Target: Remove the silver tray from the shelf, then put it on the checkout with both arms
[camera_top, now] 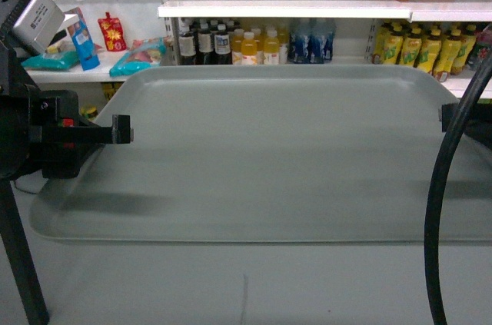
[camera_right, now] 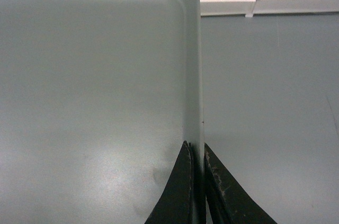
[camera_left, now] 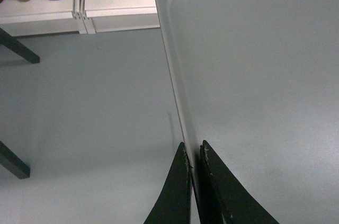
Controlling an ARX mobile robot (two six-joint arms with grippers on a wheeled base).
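Holding the silver tray (camera_top: pixel 269 156) level between them, both grippers pinch its short ends, so the tray's long axis runs straight across from one arm to the other. At the tray's left end, the left gripper (camera_left: pixel 195 155) has its two fingers pressed onto the low rim, one outside and one inside. The tray itself is off the shelf, carried in the air: both wrist views show grey floor (camera_left: pixel 95 118) beneath its edges, and the shelves of drink bottles (camera_top: pixel 254 42) stand well behind its far edge. At the tray's right end, the right gripper (camera_right: pixel 195 152) nips the rim the same way, fingers closed on the plastic. Neither arm is nearer; each sits at its own end, so I judge the coming move must keep them in step. The head view shows the tray's whole width and the shelves beyond, but almost hides the right gripper behind a black cable (camera_top: pixel 446 187). Only the wrist views show each pinch. Of the checkout, only dark legs are in view, at the left.
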